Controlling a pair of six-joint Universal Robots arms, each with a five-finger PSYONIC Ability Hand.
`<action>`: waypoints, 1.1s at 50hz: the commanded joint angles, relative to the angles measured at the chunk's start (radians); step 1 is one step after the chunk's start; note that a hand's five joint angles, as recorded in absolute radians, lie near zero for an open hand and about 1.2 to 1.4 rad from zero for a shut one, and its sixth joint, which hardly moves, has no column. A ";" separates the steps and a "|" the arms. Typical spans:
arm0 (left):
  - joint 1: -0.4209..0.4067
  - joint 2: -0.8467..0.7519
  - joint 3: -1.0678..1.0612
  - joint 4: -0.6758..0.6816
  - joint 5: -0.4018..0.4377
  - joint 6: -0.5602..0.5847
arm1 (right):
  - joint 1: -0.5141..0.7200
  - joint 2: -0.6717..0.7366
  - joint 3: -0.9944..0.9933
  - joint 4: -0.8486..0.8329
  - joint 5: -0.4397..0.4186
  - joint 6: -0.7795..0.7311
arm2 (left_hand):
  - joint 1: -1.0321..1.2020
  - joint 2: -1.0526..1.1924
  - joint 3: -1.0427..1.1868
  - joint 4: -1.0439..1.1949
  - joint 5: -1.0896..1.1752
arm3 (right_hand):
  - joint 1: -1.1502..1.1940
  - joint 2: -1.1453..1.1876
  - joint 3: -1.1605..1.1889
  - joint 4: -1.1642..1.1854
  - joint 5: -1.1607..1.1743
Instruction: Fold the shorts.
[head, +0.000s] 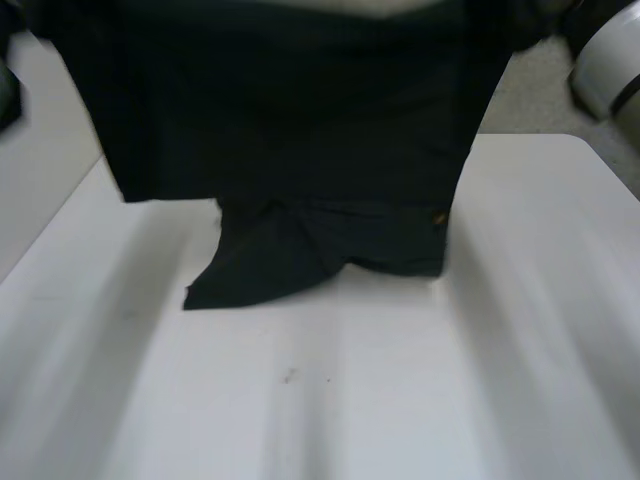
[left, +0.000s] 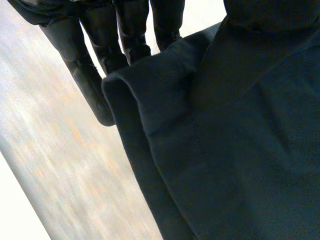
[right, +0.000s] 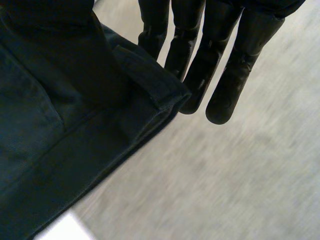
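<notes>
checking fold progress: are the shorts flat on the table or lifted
Lifted: the shorts hang, only their lower end crumpled on the table.

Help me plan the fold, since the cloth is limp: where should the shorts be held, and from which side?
Probably the two top corners of the shorts, each from its outer side. The stitched edge there looks thick and firm, and the left hand and right hand pinch it so, letting the rest hang flat while the low end lies on the table.
</notes>
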 joint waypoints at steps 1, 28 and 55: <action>-0.018 0.185 0.128 -0.050 0.001 -0.014 | -0.004 -0.198 -0.040 0.108 0.005 0.007 | 0.277 0.199 0.209 0.197 0.237 | 0.440 0.221 0.219 0.209 0.259; -0.004 -0.161 0.172 -0.103 -0.004 -0.016 | -0.045 -0.038 -0.034 0.303 0.010 -0.005 | 0.277 0.199 0.209 0.197 0.237 | 0.440 0.221 0.219 0.209 0.259; -0.151 -1.085 0.847 0.148 -0.076 0.044 | -0.010 0.651 -0.235 -0.336 0.211 -0.068 | -0.945 -1.023 -1.013 -1.025 -0.985 | -0.782 -1.001 -1.002 -1.013 -0.963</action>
